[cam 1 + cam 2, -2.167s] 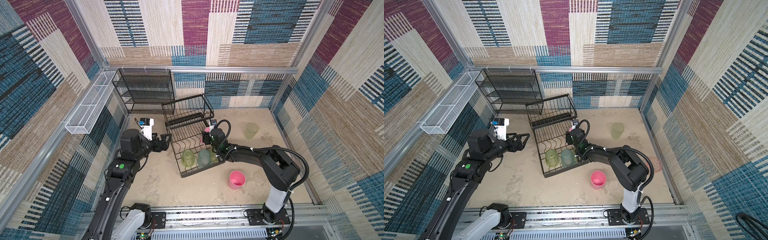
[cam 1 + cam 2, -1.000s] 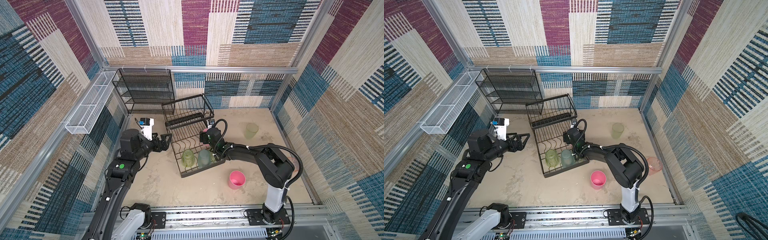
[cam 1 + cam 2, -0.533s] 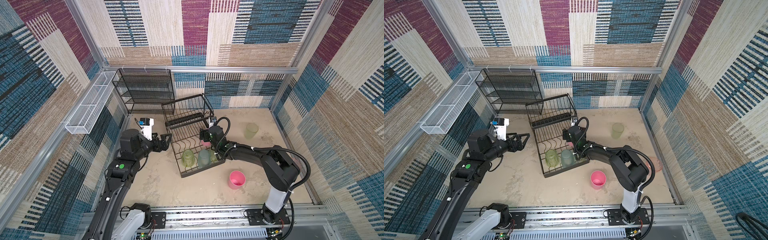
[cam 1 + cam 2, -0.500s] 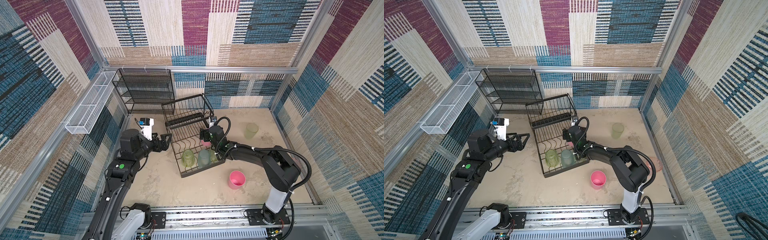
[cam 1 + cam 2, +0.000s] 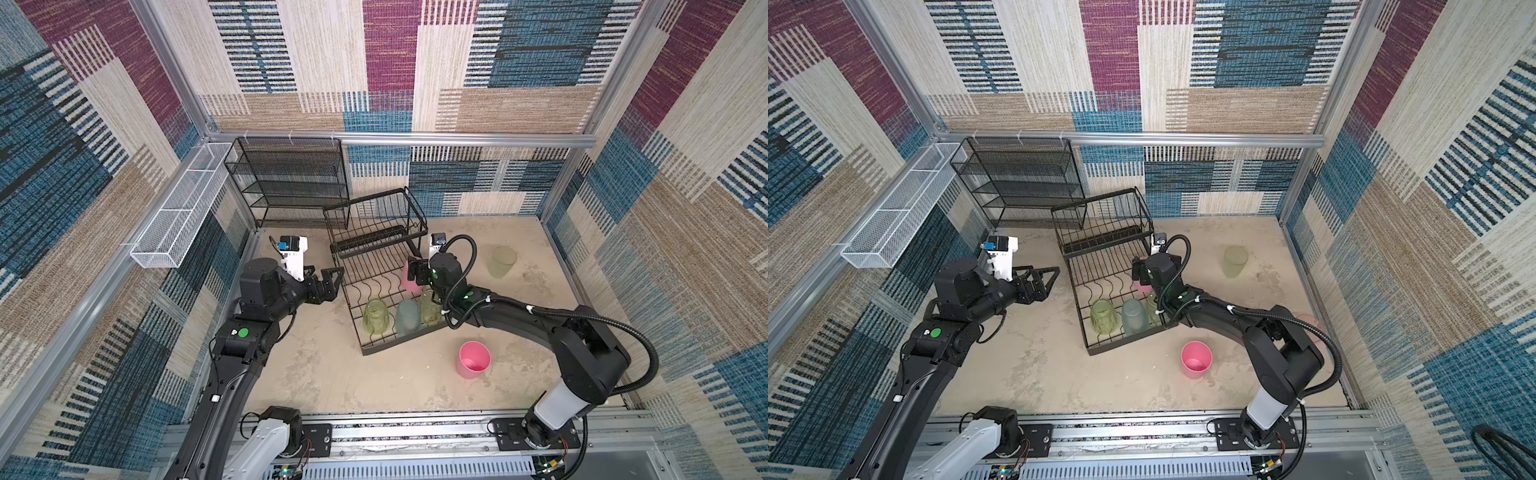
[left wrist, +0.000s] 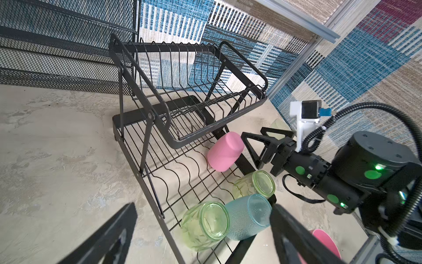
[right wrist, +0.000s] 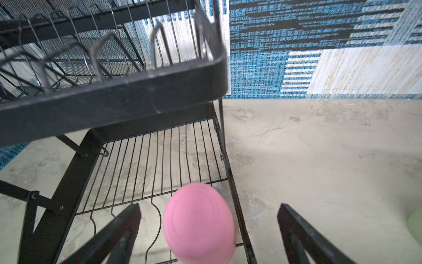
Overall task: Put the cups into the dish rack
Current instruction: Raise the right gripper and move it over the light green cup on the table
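Note:
The black wire dish rack [image 5: 376, 243] stands mid-table. Its lower tier holds two yellow-green cups [image 5: 376, 316] [image 5: 430, 305], a teal cup [image 5: 407, 316] and a pink cup [image 6: 225, 152] lying tilted, base up. My right gripper [image 7: 209, 205] is open around that pink cup [image 7: 198, 219], with a gap on each side. My left gripper [image 5: 332, 278] is open and empty at the rack's left edge. On the table are another pink cup [image 5: 473, 359], a yellow-green cup [image 5: 502, 262] and a reddish-pink cup [image 5: 1308, 326].
A black fine-mesh shelf unit [image 5: 291, 183] stands against the back wall behind the rack. A long white mesh trough [image 5: 178, 212] hangs on the left wall. The rack's upper basket [image 7: 114, 107] is behind and to the left of the right gripper.
The right gripper's jaws have widened off the pink cup, which now rests on the rack's lower tier. The left arm has not moved.

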You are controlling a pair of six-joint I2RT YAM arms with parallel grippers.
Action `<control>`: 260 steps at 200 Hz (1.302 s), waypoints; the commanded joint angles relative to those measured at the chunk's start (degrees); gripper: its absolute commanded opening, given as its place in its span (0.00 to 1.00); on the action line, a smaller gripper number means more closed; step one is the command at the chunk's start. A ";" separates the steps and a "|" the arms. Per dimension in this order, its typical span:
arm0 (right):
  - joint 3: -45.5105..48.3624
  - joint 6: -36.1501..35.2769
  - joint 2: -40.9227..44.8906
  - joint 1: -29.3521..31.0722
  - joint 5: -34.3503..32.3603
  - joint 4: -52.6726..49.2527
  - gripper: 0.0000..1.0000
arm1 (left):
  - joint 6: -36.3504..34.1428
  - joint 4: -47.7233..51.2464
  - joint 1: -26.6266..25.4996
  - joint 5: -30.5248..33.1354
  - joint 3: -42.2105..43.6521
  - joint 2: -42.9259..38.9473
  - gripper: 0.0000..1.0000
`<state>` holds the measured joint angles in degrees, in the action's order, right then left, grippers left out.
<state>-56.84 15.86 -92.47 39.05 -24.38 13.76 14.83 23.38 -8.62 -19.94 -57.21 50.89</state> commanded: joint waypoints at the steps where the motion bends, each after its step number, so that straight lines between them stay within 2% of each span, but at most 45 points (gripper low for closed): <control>1: 1.79 1.80 3.45 -0.01 -2.86 -3.79 0.96 | 0.81 -1.48 0.10 -1.47 0.08 -0.23 0.94; 30: 3.49 4.74 8.28 -1.81 -4.00 -10.10 0.94 | 1.07 -1.67 0.10 -2.58 0.09 -0.27 0.95; 65: 6.96 10.46 15.04 -10.42 1.43 -14.47 0.90 | 1.47 -2.41 0.01 -5.04 0.29 -0.46 0.94; 96: 5.74 12.16 16.65 -19.41 7.30 -17.89 0.87 | 2.30 -4.00 -0.34 -9.07 0.67 -0.27 0.94; 116: 1.35 11.13 14.31 -23.60 10.58 -21.89 0.85 | 2.32 -5.29 -1.23 -12.73 0.87 -0.04 0.95; 129: -2.21 10.06 11.75 -25.57 11.81 -24.68 0.84 | 1.82 -5.58 -2.44 -17.27 0.62 0.42 0.94; 147: -6.78 8.58 7.91 -28.44 14.66 -27.94 0.79 | 0.93 -5.61 -4.99 -19.45 0.48 0.58 0.94; 167: -12.79 6.28 2.27 -31.14 17.32 -32.26 0.77 | -0.09 -5.56 -8.03 -19.80 0.61 0.48 0.94; 199: -20.93 2.95 -5.79 -32.49 15.81 -38.03 0.68 | -0.68 -5.49 -11.08 -19.78 0.70 0.77 0.94; 260: -25.29 0.45 -11.79 -34.75 13.73 -40.64 0.60 | -1.47 -4.72 -12.06 -19.65 0.38 0.70 0.94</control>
<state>-81.34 17.89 -103.28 4.45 -9.30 -25.21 14.52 19.11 -20.69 -39.13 -56.51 51.70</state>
